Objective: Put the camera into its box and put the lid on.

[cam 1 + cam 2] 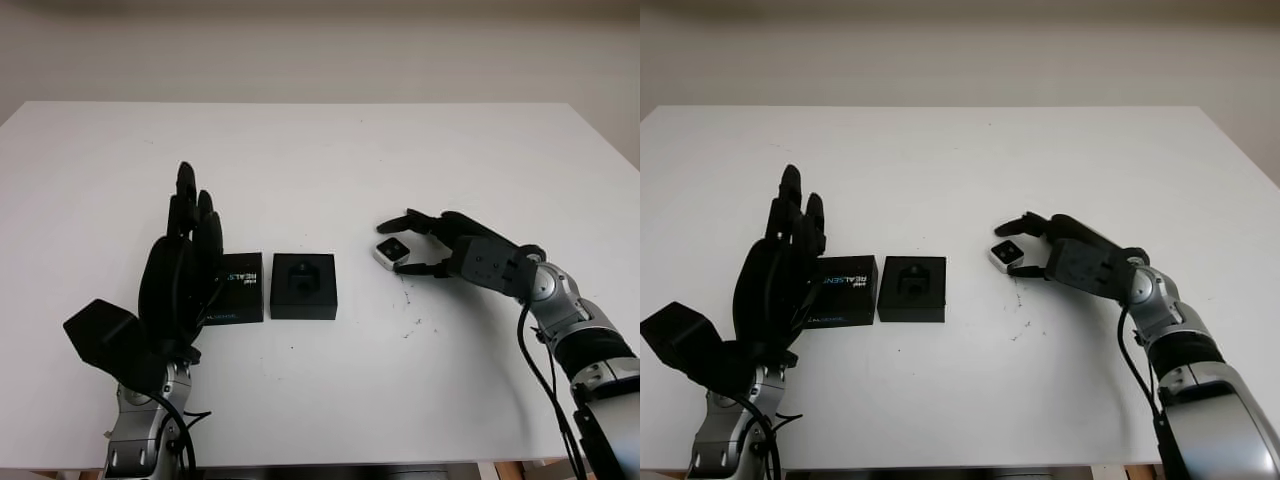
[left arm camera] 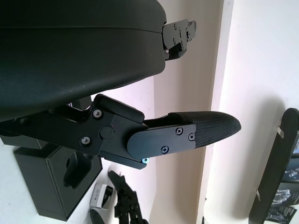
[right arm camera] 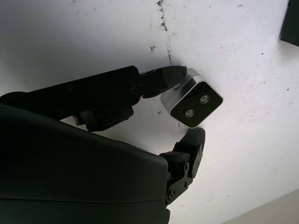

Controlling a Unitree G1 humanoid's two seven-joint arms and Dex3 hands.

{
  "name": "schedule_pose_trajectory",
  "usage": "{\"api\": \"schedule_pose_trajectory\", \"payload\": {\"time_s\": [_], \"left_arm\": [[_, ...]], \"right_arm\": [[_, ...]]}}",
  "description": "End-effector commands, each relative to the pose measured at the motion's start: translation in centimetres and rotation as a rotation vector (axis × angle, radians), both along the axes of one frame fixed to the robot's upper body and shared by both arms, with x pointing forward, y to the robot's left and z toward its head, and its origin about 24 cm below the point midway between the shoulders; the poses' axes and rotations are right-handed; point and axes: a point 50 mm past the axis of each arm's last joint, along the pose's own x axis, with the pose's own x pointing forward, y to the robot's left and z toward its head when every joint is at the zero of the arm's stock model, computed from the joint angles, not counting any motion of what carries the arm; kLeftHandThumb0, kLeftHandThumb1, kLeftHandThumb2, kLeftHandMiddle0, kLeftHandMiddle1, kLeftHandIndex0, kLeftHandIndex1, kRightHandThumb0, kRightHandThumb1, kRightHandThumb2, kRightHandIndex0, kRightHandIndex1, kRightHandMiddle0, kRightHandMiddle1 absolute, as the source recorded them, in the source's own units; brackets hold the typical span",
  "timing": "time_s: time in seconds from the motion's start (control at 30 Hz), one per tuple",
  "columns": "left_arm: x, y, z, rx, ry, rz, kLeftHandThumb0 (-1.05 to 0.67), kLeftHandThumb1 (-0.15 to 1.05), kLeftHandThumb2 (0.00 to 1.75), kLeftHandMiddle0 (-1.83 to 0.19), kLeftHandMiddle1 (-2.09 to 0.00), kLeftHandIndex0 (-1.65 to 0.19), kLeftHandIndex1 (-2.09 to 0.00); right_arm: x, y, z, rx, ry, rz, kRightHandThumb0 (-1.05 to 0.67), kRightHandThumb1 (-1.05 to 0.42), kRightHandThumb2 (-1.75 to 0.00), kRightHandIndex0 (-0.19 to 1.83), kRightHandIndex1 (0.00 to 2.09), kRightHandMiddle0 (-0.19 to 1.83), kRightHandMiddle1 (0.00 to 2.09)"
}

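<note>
The right robot hand (image 1: 408, 246) reaches in low over the white desk (image 1: 320, 160), forearm angled toward the centre, palm turned toward the box. Its fingers (image 3: 159, 77) are curled around the small silver camera with a black two-lens face (image 3: 192, 103): the thumb touches the camera's silver side, and a fingertip sits just beside its opposite edge. The camera lies on the desk, to the right of the open black square box with a moulded insert (image 1: 303, 286) and apart from it.

The left robot hand (image 1: 188, 250) stands upright (fingers pointing away from the robot), open and holding nothing, just beside the flat black lid with printed lettering (image 1: 238, 288). The lid lies just off the box's left side.
</note>
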Motion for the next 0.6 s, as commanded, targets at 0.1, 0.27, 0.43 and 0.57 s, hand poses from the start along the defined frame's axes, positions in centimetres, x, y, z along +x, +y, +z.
{"api": "schedule_pose_trajectory", "payload": {"time_s": [0.1, 0.27, 0.43, 0.57], "left_arm": [[0.14, 0.08, 0.58, 0.012, -0.023, -0.007, -0.75, 1.05, 0.56, 0.19, 0.0, 0.19, 0.0], [0.3, 0.11, 0.65, 0.02, -0.022, -0.016, -0.75, 1.05, 0.55, 0.19, 0.0, 0.19, 0.0], [0.53, 0.06, 0.73, 0.028, -0.026, -0.011, -0.75, 1.05, 0.56, 0.19, 0.0, 0.19, 0.0], [0.71, -0.05, 0.73, 0.023, -0.025, -0.011, -0.75, 1.05, 0.55, 0.19, 0.0, 0.19, 0.0]], "right_arm": [[-0.84, -0.79, -2.23, -0.008, 0.122, -0.041, -0.29, -0.91, -0.05, 0.31, 0.07, 0.35, 1.46], [-0.76, -1.05, -2.26, -0.043, 0.156, -0.04, -0.31, -0.91, -0.05, 0.32, 0.07, 0.35, 1.47], [-0.73, -1.27, -2.24, -0.068, 0.186, -0.034, -0.31, -0.91, -0.06, 0.32, 0.07, 0.36, 1.46], [-0.73, -1.31, -2.17, -0.091, 0.204, -0.014, -0.31, -0.91, -0.05, 0.35, 0.08, 0.36, 1.46]]}}
